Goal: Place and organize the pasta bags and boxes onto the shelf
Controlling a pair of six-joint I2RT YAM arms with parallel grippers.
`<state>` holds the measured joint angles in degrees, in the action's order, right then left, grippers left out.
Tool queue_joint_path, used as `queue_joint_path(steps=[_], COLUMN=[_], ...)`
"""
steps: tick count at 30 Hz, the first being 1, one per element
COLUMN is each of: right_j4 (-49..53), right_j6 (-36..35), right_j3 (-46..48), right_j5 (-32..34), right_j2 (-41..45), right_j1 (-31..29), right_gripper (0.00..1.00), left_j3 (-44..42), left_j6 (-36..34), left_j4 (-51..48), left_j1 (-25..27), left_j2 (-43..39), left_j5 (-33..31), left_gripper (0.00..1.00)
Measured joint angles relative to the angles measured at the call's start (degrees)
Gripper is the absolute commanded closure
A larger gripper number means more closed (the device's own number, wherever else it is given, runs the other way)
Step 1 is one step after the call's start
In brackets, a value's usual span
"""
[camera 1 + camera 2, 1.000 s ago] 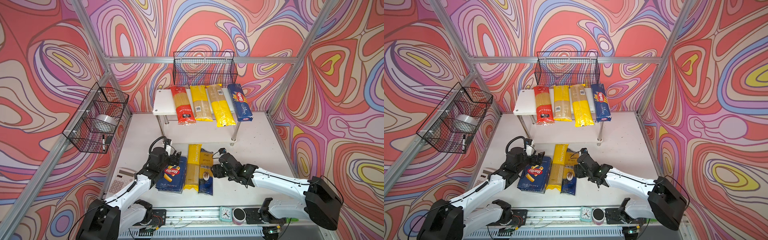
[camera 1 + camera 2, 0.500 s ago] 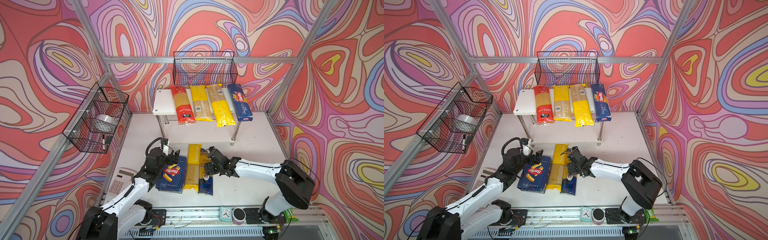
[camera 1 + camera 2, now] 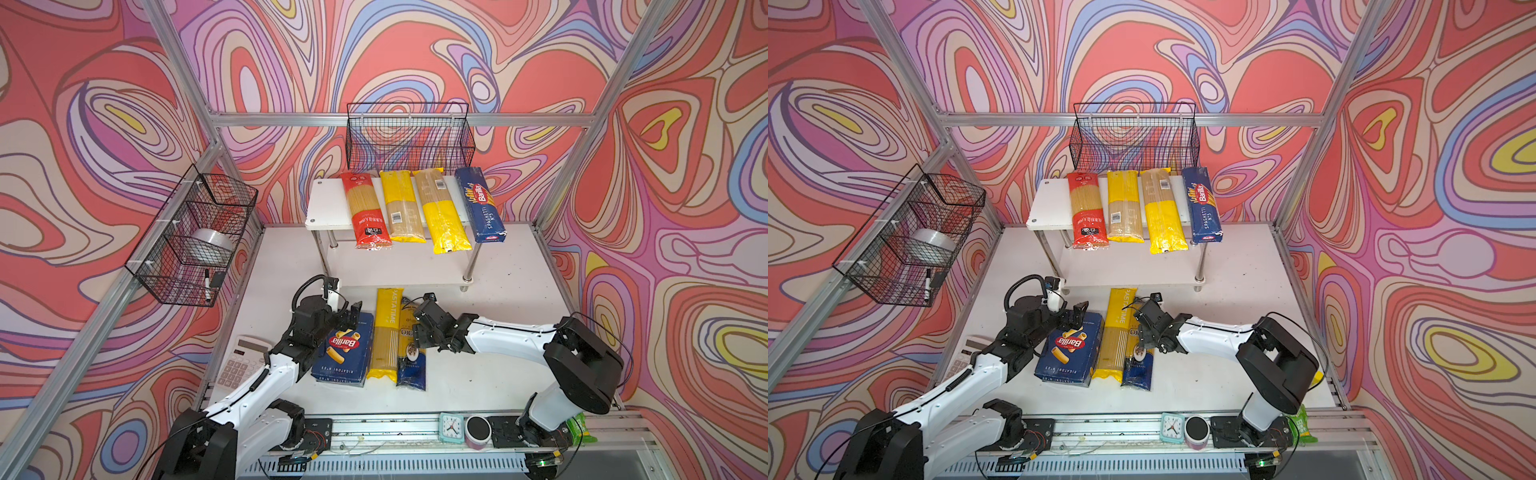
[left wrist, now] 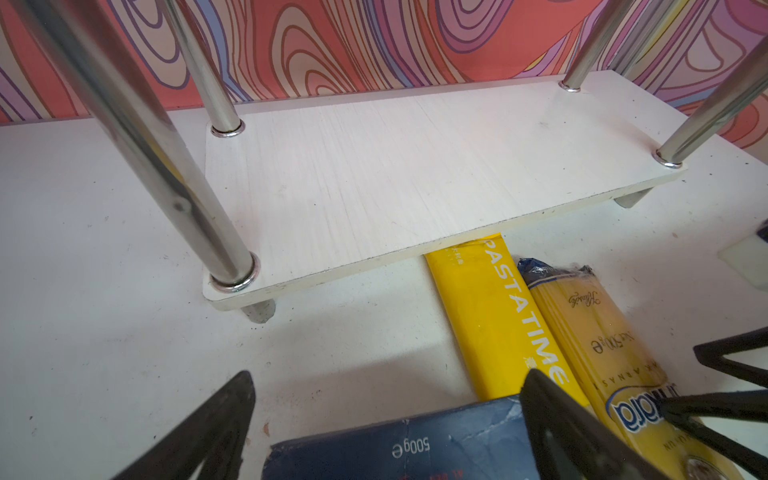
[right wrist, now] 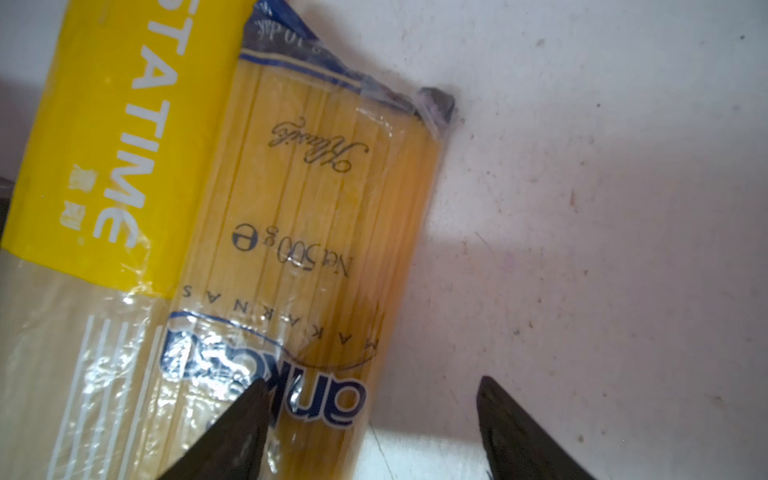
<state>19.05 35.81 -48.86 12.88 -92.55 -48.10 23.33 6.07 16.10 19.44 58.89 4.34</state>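
Swirl-patterned walls (image 3: 415,50) ring a scuffed white table (image 3: 498,374); the shelf (image 3: 328,203), white boards on chrome tubes, holds three glossy bags (image 3: 401,208) and the Barilla Spaghetti box (image 3: 480,203). Before it lie the flat Barilla Rigatoni box (image 3: 343,353), yellow PASTATIME bag (image 3: 384,332) and blue bag (image 3: 411,368). Both claws gape empty: left gripper (image 4: 388,386) at the Rigatoni box's corner, right gripper (image 5: 374,380) astride the blue bag's edge.

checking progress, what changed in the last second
The right claw moved in over the dark blue bag, its elbow folding closer. The left claw stayed near the far end of the wide box. Both are open, nothing gripped. Everything else, shelf included, stayed put.
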Motion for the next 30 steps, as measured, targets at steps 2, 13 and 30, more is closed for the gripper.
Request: queue_joint_path(steps=[2,13,30], right_j4=[-0.02,0.13,1.84], right_j6=[0.79,3.52,4.42], right_j3=[0.04,1.20,-0.33], right_j5=[0.02,-0.31,-0.74], right_j2=[0.00,3.26,0.59], right_j1=[0.00,-0.90,-7.15], right_gripper=[0.19,0.15,0.10], left_j3=[0.00,0.04,0.04], left_j6=[0.00,-0.02,-0.02], left_j4=[-0.02,-0.07,-0.02], left_j1=[0.00,0.00,0.00], left_j2=[0.02,0.98,0.81], left_j5=[0.15,0.39,0.61], left_gripper=[0.00,0.00,0.00])
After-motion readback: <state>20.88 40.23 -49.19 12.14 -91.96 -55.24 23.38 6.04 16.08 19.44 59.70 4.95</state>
